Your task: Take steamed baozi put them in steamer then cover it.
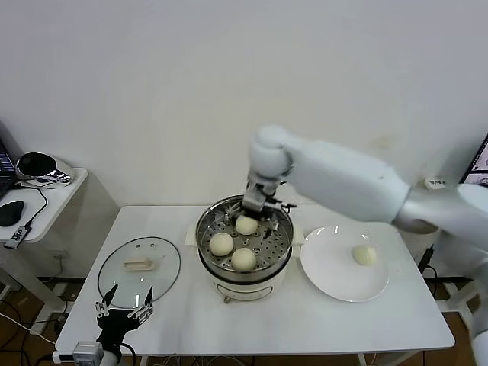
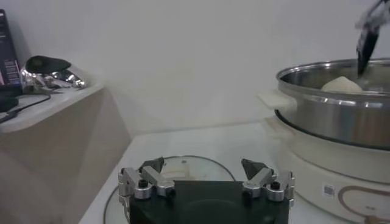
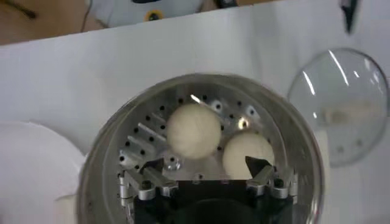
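The steamer [image 1: 244, 268] stands mid-table with three baozi on its perforated tray: one at the back [image 1: 246, 225], one left [image 1: 222, 244], one front [image 1: 244, 259]. A fourth baozi [image 1: 365, 255] lies on the white plate [image 1: 328, 274] to the right. My right gripper [image 1: 258, 211] is open and empty over the steamer's back rim, just above the back baozi. In the right wrist view [image 3: 206, 167] two baozi [image 3: 194, 130] [image 3: 248, 156] lie below it. My left gripper [image 1: 124, 300] is open and empty, raised above the table at the front left near the glass lid [image 1: 139, 268].
The glass lid with a cream handle lies flat on the table left of the steamer, also in the left wrist view [image 2: 183, 167]. A side table [image 1: 46, 198] with a mouse and a shiny object stands at the far left. The wall is close behind.
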Controlling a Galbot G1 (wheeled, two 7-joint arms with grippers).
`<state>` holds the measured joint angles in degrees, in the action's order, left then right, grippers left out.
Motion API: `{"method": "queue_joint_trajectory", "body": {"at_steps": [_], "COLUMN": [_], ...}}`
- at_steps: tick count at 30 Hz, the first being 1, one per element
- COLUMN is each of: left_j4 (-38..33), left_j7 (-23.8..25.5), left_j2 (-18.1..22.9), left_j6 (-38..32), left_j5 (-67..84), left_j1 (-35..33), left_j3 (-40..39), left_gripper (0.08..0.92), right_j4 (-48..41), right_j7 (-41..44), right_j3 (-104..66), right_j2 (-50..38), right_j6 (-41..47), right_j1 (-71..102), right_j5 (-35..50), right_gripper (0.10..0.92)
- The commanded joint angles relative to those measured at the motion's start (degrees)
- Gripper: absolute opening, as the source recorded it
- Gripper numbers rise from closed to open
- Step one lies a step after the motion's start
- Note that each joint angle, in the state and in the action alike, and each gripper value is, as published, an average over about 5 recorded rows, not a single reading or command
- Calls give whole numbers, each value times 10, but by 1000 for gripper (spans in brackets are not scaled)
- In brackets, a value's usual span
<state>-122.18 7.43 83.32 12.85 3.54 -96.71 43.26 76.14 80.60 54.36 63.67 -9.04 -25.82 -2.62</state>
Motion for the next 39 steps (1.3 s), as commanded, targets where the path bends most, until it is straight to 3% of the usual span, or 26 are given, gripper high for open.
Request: {"method": "queue_joint_trajectory", "body": {"at_steps": [1,10,14,23,33,39], "left_j4": [1,-59,-53,-20,-27,-33], "left_j7": [2,30,24,31,30,30], "left_j2": [-4,18,35,1,2,12], "left_j6": [2,60,63,71,68,68], "left_j5": [0,-27,-14,39,52,43], "left_j1": [1,-1,8,37,30,27], "left_j3": [-1,16,1,10,9,-2], "left_gripper": [823,823,823,823,823,823], "right_j4": [4,-47,-66,-63,-37,-57], "right_j7": [-10,8,9,-4,-25,-41], "right_j3": [-8,-20,-66,-111,-223,-284], "right_j2": [-131,-197,-210,-242,-285,-284], "right_j6": [233,284,296,321,327,281], "right_j1": [-53,-43,17,92,212,293], "right_j5": [78,75,46,22,-6,-54], "right_gripper": [823,823,823,823,823,823]}}
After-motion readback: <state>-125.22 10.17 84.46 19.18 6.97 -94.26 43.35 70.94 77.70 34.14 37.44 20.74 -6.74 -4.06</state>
